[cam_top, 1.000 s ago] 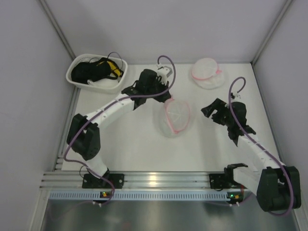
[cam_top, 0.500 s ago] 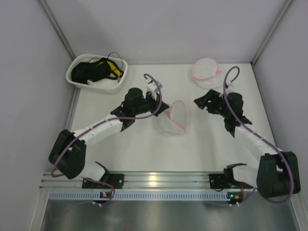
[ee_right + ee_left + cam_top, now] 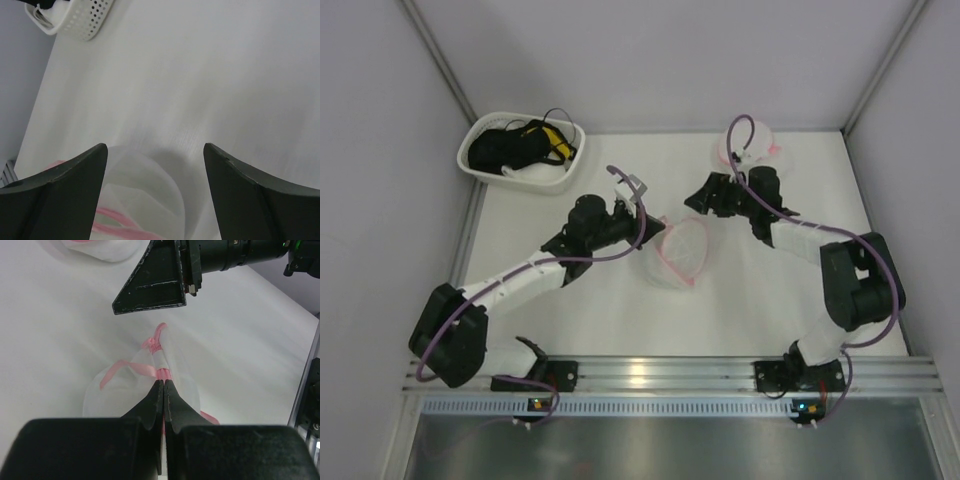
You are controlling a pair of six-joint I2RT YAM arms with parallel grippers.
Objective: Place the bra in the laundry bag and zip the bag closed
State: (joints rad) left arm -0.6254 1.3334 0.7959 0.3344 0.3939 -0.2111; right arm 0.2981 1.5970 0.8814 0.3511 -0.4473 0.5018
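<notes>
From where I stand, the left gripper [image 3: 164, 385] has its jaws pressed together on the pink zip band of the laundry bag [image 3: 112, 392], pinching it at the rim. The bag lies near the middle of the worktop [image 3: 740, 300], a crumpled mound of see-through white mesh. I cannot tell how far the zip is open. Most of the pink ring shows from above, but in the left wrist view the jaws cover its lower part.

The right gripper [image 3: 154, 150] hangs at the bag's far side with its jaws spread wide and nothing between them. Whether they touch the mesh I cannot tell. Its own camera catches only the top of the mesh, at the bottom edge of the view.

A second laundry bag lies well apart from the first, at the far right of the worktop. It is a soft white bundle with pink at its edge. The right arm and its purple cable cross in front of it, so its shape is hard to make out. In the left wrist view only a sliver of it shows at the top edge.

In the far left corner stands a white basket [image 3: 510, 178] holding a black tangle [image 3: 500, 150] with yellow bits, too jumbled to name.
</notes>
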